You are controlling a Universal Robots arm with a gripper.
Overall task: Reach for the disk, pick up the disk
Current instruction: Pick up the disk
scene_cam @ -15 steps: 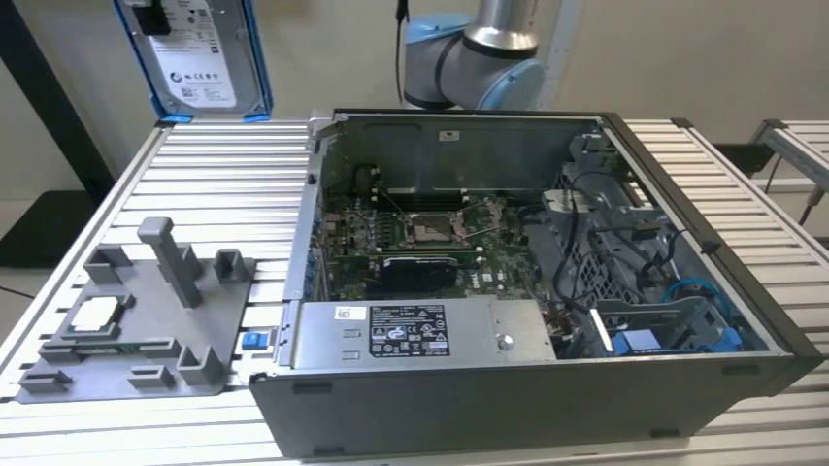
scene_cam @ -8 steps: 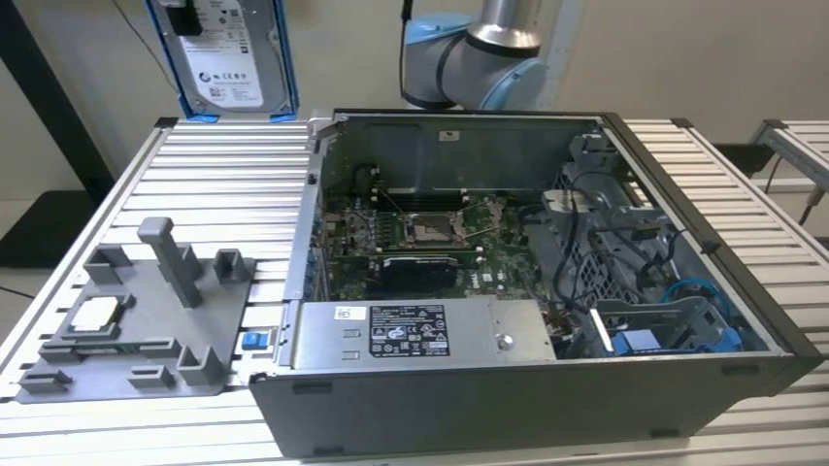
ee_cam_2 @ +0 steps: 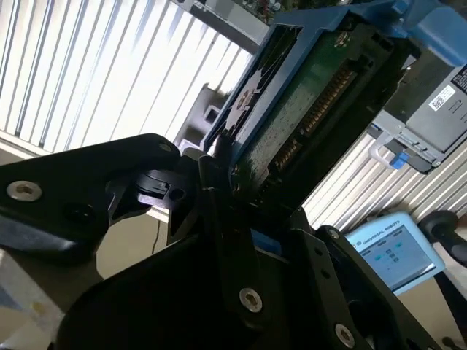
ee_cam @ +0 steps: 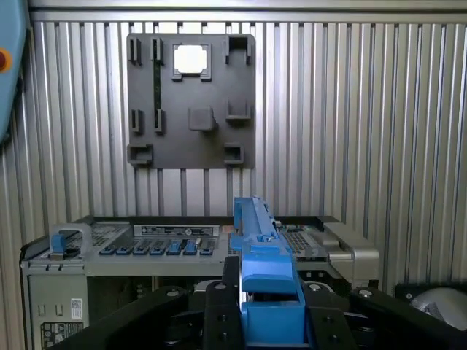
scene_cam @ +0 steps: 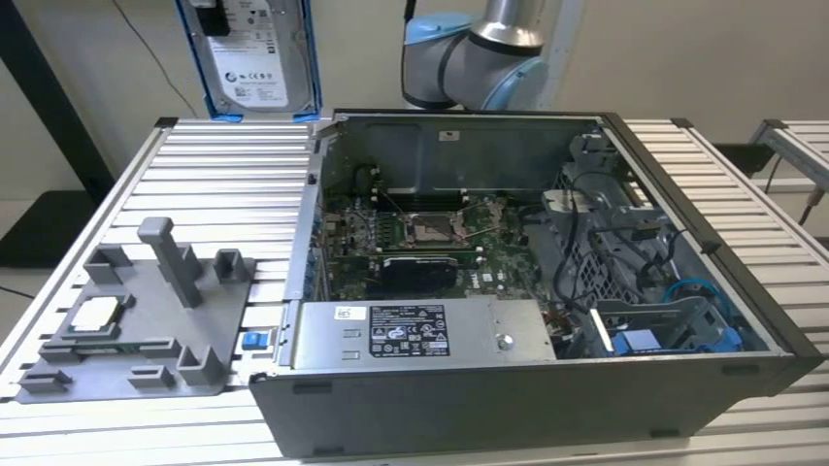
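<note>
Held upright over the table's (scene_cam: 194, 175) far edge, left of the open computer case (scene_cam: 518, 413): the disk (scene_cam: 252, 58), white label facing out, print unreadable. Pinched by its blue frame in the gripper (ee_cam: 266, 300).

In the exterior view the arm (scene_cam: 486, 68) is showing as fat, rounded silver-grey tubing, with a pale blue cap (scene_cam: 434, 29) closing one end. In both wrist views the gripper (ee_cam: 267, 292) (ee_cam_2: 244, 193) is appearing matte black throughout, built from broad angular links (ee_cam_2: 80, 193) with bevelled edges. Round silver screws (ee_cam_2: 249, 299) are sitting in the links at their pivots, and smaller ones are glinting on the black bars in the first wrist view.
</note>
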